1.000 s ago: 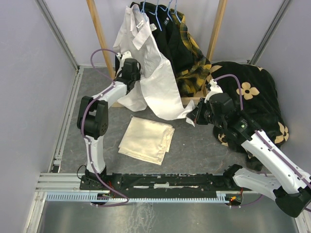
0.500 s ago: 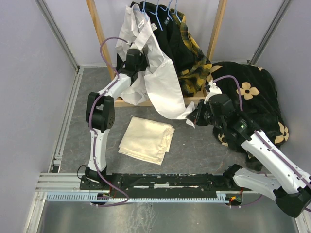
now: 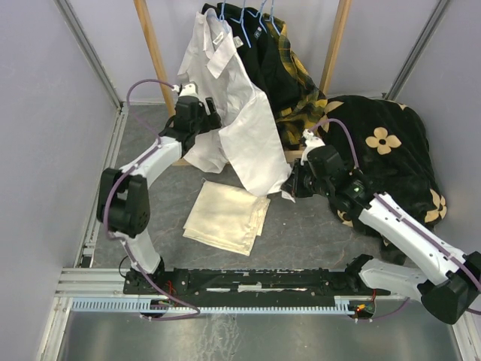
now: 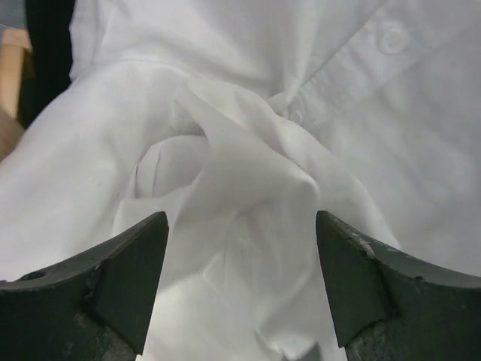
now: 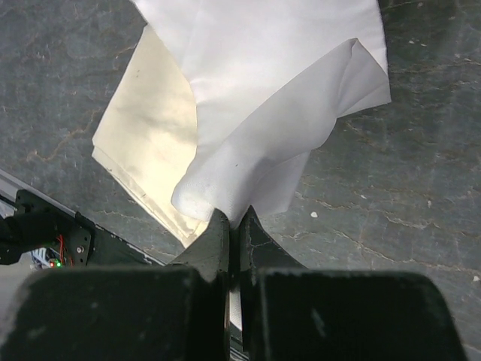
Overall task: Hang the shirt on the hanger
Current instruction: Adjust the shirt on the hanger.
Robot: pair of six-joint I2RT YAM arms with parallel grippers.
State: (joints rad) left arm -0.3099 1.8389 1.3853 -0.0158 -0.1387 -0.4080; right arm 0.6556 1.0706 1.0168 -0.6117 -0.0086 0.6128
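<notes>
A white long-sleeved button-up shirt (image 3: 248, 128) is seen draped at the far centre, its collar up by a thin light-blue wire hanger (image 3: 239, 28). Its hem is let down towards a cream-yellow folded square cloth (image 3: 228, 216) lying nearer. A lower corner of the shirt is pinched by the clenched right gripper (image 5: 234, 226). The left gripper (image 4: 240, 218) is held spread wide, grasping nothing, just before bunched shirt cloth on the left.

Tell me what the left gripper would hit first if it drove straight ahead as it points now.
The shirt. Its bunched white cloth fills the wrist view straight ahead of the open left gripper; how far off it is, I cannot tell.
</notes>
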